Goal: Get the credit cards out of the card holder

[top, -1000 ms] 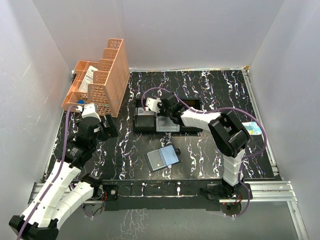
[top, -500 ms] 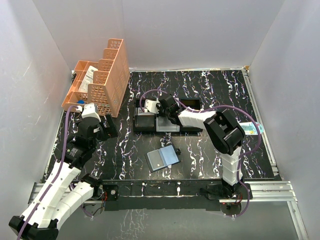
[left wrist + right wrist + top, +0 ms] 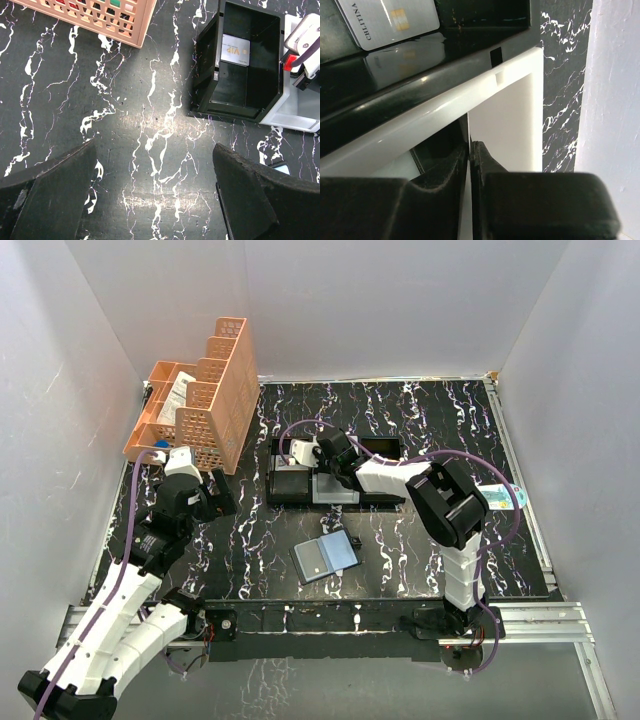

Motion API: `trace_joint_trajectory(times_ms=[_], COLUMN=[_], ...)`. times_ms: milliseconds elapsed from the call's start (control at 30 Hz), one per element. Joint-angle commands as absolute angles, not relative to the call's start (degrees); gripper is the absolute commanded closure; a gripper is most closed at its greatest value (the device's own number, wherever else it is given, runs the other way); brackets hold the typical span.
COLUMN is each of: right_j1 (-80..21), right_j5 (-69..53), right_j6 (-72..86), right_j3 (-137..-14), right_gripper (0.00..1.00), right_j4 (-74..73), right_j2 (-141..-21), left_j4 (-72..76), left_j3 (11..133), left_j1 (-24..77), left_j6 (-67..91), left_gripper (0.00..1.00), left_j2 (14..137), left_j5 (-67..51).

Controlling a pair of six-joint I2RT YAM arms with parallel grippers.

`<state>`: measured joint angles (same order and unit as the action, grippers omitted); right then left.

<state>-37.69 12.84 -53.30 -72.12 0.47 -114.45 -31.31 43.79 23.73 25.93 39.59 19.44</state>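
Note:
The grey-blue card holder lies open and flat on the marble table, near the front middle; one corner of it shows in the left wrist view. My right gripper reaches into the white middle compartment of the black-and-white tray. In the right wrist view it is shut on a thin credit card seen edge-on. Another card lies in the black compartment; the left wrist view shows it too. My left gripper is open and empty over bare table, left of the tray.
An orange mesh basket with compartments stands at the back left, and its edge shows in the left wrist view. A small blue-and-white item lies near the table's right edge. White walls enclose the table.
My right gripper has shifted slightly left over the tray. The left arm and the card holder have not moved.

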Motion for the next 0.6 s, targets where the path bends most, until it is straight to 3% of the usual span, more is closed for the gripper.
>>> trace_joint_trajectory(times_ms=[0,267,567], right_j1=[-37.4,-37.3,-36.9], right_j5=[13.9,13.3,13.4], right_j6=[-54.4,-55.7,-55.9], right_j3=[-72.7,-71.9,-70.9], right_gripper=[0.92,0.93,0.86], right_j4=[3.8,4.4,5.5], right_j2=[-114.9,-115.0,-114.9], left_j4=[-30.8,-30.7,-30.4], left_j3=[43.8,43.8,43.7], left_j1=[23.5,23.5,23.5], left_j6=[25.1,25.1,24.9], left_gripper=[0.01,0.01,0.01], left_j2=[39.5,39.5,39.4], left_j5=[19.2,18.9,18.4])
